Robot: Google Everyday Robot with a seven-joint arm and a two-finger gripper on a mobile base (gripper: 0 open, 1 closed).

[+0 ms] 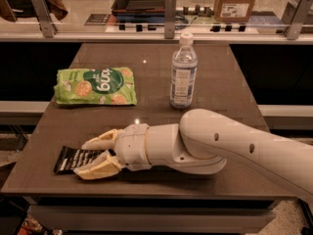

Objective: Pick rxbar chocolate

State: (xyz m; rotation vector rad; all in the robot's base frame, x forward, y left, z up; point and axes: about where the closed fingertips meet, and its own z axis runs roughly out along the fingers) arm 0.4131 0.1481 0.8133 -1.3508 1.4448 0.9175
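The rxbar chocolate (pixel 73 159) is a small flat black-brown bar with white lettering. It lies flat near the front left corner of the brown table (pixel 230 87). My gripper (pixel 84 158) reaches in from the right on a white arm. Its two tan fingers (pixel 100 139) are closed on the bar, one at the bar's far edge and one at its near edge. The bar's right end sits between them and is partly covered. The bar rests on the table.
A green snack bag (pixel 96 85) with round cracker pictures lies at the left middle of the table. A clear water bottle (pixel 183 72) with a white cap stands upright at the centre. A railing and a cardboard box (pixel 237 3) are beyond the far edge.
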